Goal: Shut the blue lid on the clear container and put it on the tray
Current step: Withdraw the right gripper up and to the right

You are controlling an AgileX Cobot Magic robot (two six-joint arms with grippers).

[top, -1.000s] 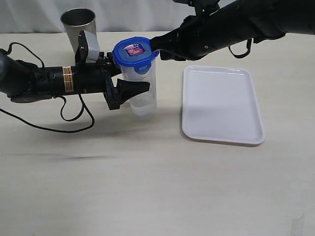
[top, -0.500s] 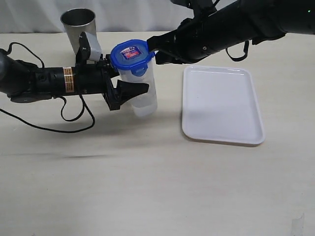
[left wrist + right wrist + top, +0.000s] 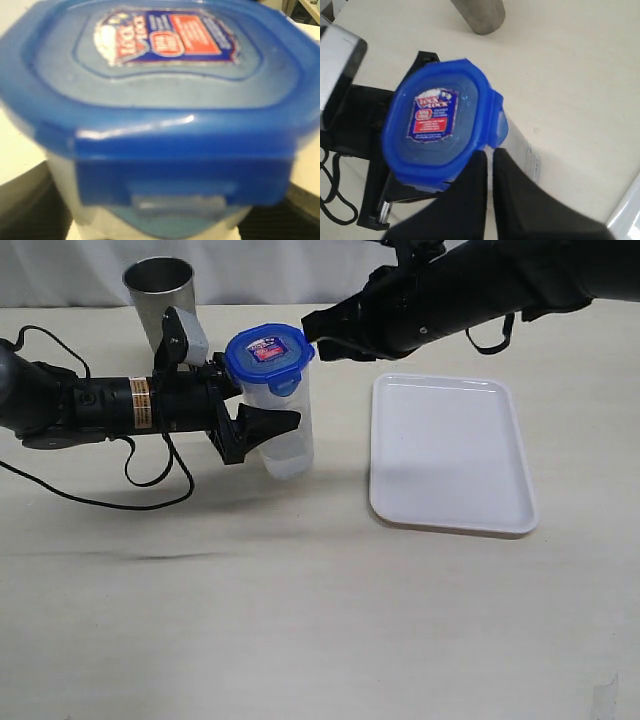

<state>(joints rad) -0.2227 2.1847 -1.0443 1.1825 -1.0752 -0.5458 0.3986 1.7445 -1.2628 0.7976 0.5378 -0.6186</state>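
Observation:
The clear container [image 3: 288, 435] stands tilted a little on the table, with my left gripper [image 3: 262, 422] shut on its upper body from the left. The blue lid [image 3: 268, 352] sits on its rim, label up, with one flap hanging down the near side. In the left wrist view the lid [image 3: 160, 75] fills the picture and the jaws show at the lower corners. My right gripper [image 3: 312, 332] is shut with nothing between its fingers. Its tips [image 3: 489, 154] are at the lid's [image 3: 437, 127] side flap; I cannot tell whether they touch. The white tray [image 3: 450, 450] lies to the right.
A grey metal cup [image 3: 160, 292] stands at the back left, behind the left arm. Black cables [image 3: 150, 475] loop over the table under that arm. The right arm [image 3: 470, 285] reaches in from the upper right, above the tray's far edge.
The lid and the container's top have shifted slightly left and the lid sits more level. My right gripper has lifted a little at the lid's right edge. The left gripper keeps its hold.

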